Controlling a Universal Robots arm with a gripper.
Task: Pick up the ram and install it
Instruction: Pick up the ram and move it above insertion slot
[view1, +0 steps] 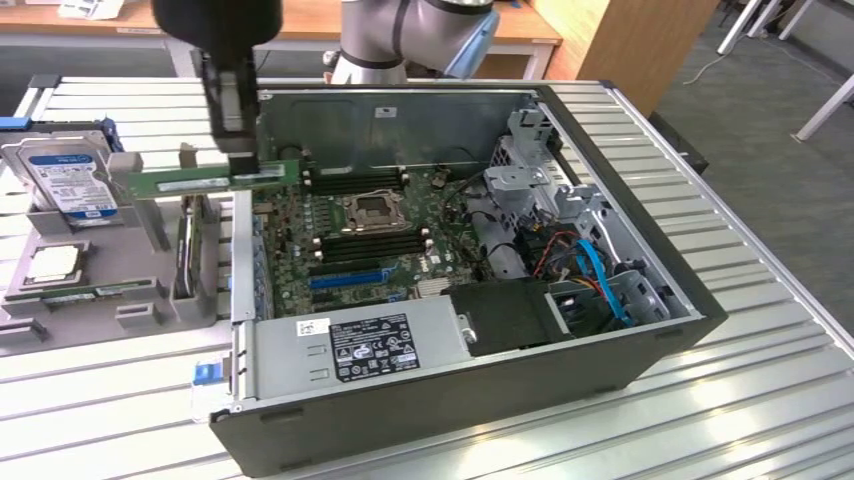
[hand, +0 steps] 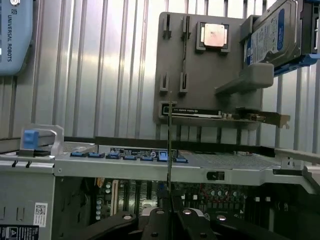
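Note:
The ram (view1: 187, 183) is a long, thin green stick held level in the air. It hangs over the near-left wall of the open computer case (view1: 641, 340), between the case and the grey fixture tray (view1: 134, 250). My gripper (view1: 243, 165) comes down from above and is shut on the ram near its case-side end. In the wrist view the ram (hand: 169, 150) shows edge-on as a thin line running out from between my gripper (hand: 170, 219) fingers. The black memory slots (view1: 367, 245) lie on the motherboard beside the processor socket (view1: 374, 210).
The tray holds a hard drive (view1: 60, 180), a processor chip (view1: 51, 262), an upright expansion card (view1: 194, 250) and a flat green stick (view1: 80, 292). In the case are a blue slot (view1: 350, 278), a power supply (view1: 360, 340) and cables (view1: 587, 270). The slatted metal table (view1: 747, 400) surrounds the case.

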